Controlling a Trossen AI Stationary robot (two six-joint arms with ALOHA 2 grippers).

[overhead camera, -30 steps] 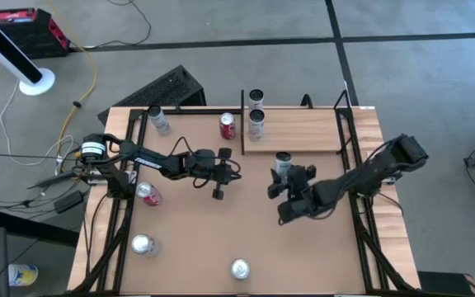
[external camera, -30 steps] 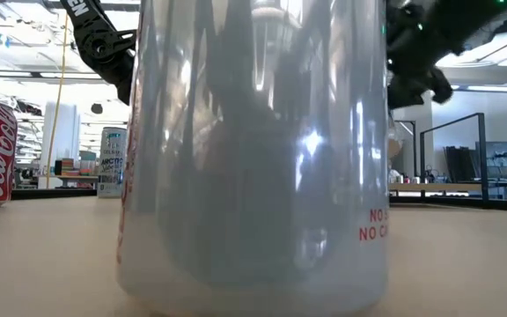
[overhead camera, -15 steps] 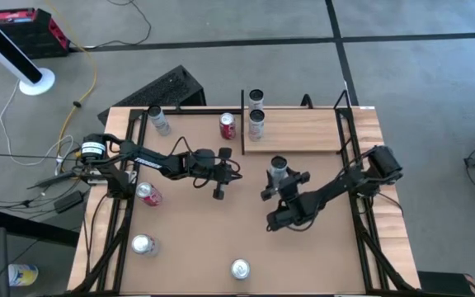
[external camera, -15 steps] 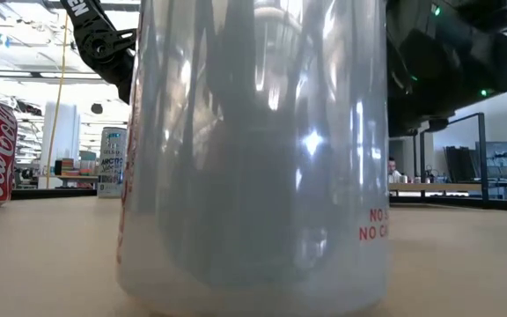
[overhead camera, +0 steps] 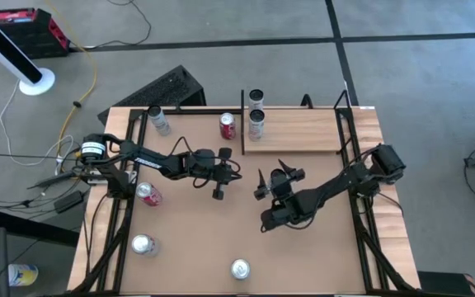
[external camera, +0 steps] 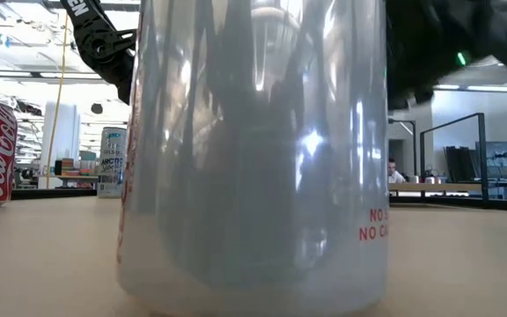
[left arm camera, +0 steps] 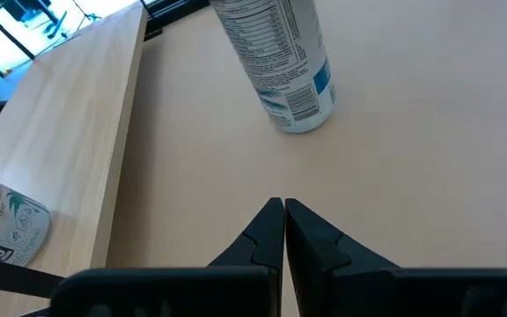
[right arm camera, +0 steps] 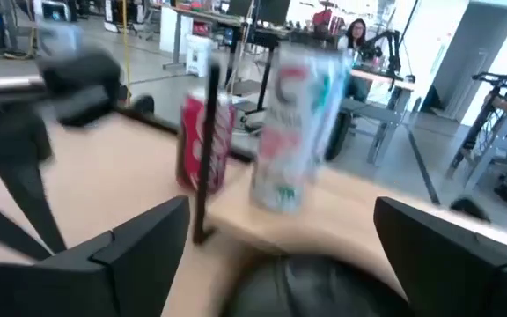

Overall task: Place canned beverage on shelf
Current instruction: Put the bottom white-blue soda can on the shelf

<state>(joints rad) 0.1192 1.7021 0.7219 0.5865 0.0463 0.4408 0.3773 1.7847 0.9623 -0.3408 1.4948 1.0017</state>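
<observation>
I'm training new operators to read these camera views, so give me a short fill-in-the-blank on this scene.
1. The left end effector is ___.
2. The right end effector is ___.
3. The cylindrical metal can across the thin black rail from the pale wood-grain shelf plank is coloured ___.
Missing words: shut; open; red.

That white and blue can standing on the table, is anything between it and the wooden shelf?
Nothing visible: only bare table separates the can from the shelf's edge. Another can stands farther along the shelf.
</observation>
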